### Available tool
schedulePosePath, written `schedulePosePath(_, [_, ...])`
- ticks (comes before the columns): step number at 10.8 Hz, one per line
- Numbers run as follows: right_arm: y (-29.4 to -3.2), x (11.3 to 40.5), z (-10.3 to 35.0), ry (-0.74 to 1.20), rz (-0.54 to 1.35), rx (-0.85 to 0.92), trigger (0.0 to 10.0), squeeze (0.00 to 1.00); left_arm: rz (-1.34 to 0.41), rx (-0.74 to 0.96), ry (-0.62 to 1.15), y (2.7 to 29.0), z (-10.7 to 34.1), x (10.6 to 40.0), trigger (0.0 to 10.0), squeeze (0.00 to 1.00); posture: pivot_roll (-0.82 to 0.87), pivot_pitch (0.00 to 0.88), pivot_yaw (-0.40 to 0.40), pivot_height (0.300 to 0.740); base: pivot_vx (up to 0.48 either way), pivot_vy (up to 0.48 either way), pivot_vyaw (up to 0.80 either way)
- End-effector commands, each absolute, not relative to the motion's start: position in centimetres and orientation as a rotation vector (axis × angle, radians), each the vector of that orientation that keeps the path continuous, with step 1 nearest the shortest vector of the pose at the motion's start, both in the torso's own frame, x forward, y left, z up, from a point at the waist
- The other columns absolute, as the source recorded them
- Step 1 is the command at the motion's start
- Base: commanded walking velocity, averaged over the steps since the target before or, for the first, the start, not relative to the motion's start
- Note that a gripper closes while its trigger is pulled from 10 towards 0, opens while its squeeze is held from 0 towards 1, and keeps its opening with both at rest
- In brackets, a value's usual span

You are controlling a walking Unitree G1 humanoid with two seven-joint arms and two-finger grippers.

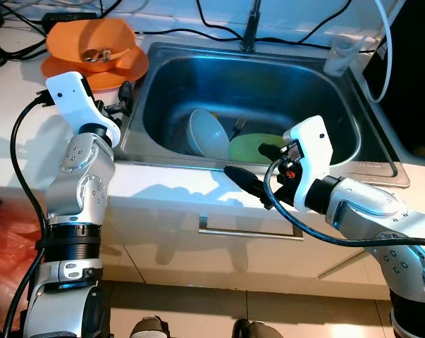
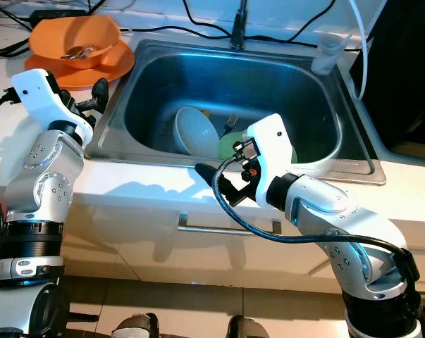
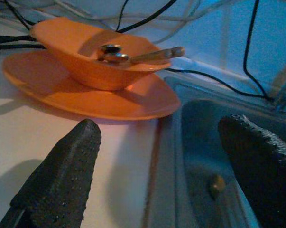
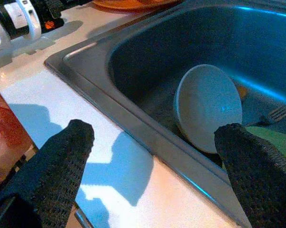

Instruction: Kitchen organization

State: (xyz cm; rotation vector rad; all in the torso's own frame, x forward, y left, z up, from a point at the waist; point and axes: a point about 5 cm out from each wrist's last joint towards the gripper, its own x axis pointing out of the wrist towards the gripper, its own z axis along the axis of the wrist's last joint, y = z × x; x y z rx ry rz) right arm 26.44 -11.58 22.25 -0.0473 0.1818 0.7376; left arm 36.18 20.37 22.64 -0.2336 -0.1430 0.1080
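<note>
Over a steel sink (image 1: 353, 123) sunk into a white table (image 1: 163, 186), both arms raised. Down in the basin: a pale bowl (image 1: 208, 132) tipped on its side, mouth turned up and to the right, leaning beside a green plate (image 1: 251, 148) lying flat, with a fork (image 1: 239, 127) just behind them.

Right tool (image 1: 258, 172) hovering above the table's front edge, just short of the sink rim, fingers spread wide and pinching nothing. From the right wrist camera, looking along those fingers, the pale bowl sits straight ahead between the two tips, beyond the rim and lower down. Bowl and plate lie forward of this tool and below it, so probably a reach over the rim and a dip into the basin. With the bowl on edge, its upper rim looks like the likeliest place to bite.

Left tool (image 1: 125, 98) out at the sink's left rim, fingers likewise spread and empty, aimed toward an orange bowl (image 1: 92, 44) stacked on an orange plate (image 1: 124, 70) at the back left of the table, a spoon (image 3: 133, 56) resting inside the bowl. Near that stack, not touching.

Nearer arm for the dishes in the basin: the right, by a fair margin; the left better placed for the orange stack. A clear cup (image 1: 341, 55) standing at the back right corner, cables (image 1: 212, 28) trailing behind the tap.
</note>
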Motion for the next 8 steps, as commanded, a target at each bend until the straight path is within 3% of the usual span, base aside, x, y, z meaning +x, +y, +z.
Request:
schedulePosePath(1, [-11.4, 26.5, 22.3, 0.172, 0.741, -0.058, 10.0, 0.0, 0.135, -0.225, -0.123, 20.9, 22.1, 36.1, 10.0, 1.0, 0.0, 0.106, -0.027, 0.74, 0.0, 0.0, 0.0])
schedulePosePath(5, [-11.5, 26.6, 22.5, 0.153, 0.723, -0.051, 10.0, 0.0, 0.192, -0.327, -0.142, 21.9, 22.5, 36.4, 10.0, 1.0, 0.0, 0.108, -0.019, 0.74, 0.0, 0.0, 0.0])
schedulePosePath(7, [-11.6, 26.8, 22.7, 0.125, 0.698, -0.033, 10.0, 0.0, 0.237, -0.512, -0.087, 22.5, 21.3, 36.5, 10.0, 1.0, 0.0, 0.109, -0.015, 0.74, 0.0, 0.0, 0.0])
schedulePosePath(8, [-11.5, 26.7, 22.8, 0.123, 0.699, -0.029, 10.0, 0.0, 0.263, -0.546, -0.077, 23.0, 20.9, 36.5, 10.0, 0.85, 0.0, 0.109, -0.014, 0.74, 0.0, 0.0, 0.0])
